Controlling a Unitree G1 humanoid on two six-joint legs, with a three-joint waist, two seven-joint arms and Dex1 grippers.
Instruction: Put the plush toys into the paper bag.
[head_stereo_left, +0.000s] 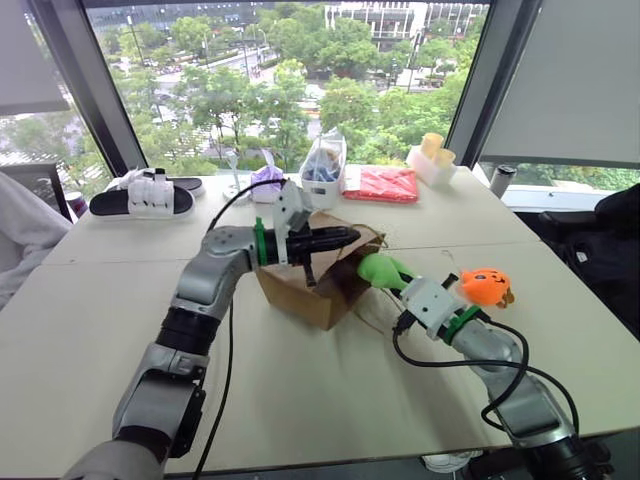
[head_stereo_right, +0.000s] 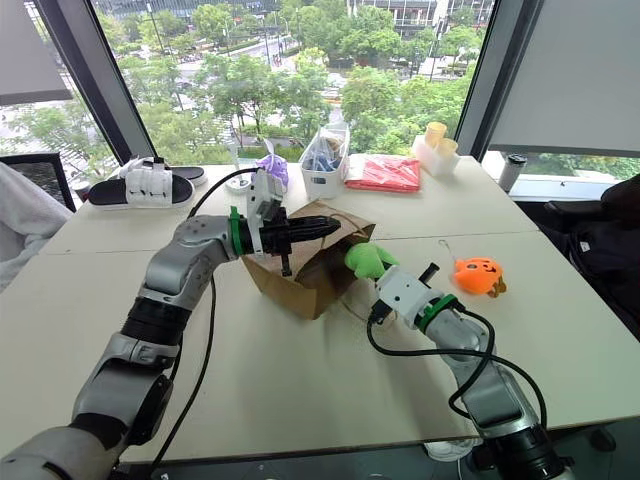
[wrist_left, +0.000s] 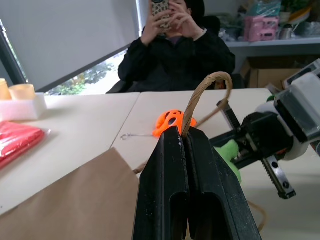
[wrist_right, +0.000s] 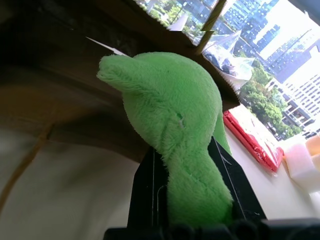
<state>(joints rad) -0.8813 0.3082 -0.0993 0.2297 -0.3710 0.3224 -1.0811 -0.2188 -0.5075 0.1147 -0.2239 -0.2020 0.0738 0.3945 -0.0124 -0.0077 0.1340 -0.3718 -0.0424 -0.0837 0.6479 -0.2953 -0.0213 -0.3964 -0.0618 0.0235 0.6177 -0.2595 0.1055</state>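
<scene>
The brown paper bag (head_stereo_left: 300, 295) lies on its side mid-table, its mouth facing my right arm. My left gripper (head_stereo_left: 350, 237) reaches across above the bag and is shut on its tan cord handle (wrist_left: 205, 87), lifting the upper edge. The green plush toy (head_stereo_left: 380, 270) hangs just in front of the bag's mouth, with my right gripper (wrist_right: 182, 147) shut on its narrow end. Inside the mouth it is dark. The orange plush toy (head_stereo_left: 486, 287) with dark face marks rests on the table to the right of my right wrist, apart from both grippers.
Along the far edge stand black sandals (head_stereo_left: 140, 200), a purple pouch (head_stereo_left: 268, 180), a clear container of blue items (head_stereo_left: 325, 170), a red packet (head_stereo_left: 380, 183) and a white tray with yellow cups (head_stereo_left: 432, 160). A person (wrist_left: 175, 50) sits beyond the table's right side holding a phone.
</scene>
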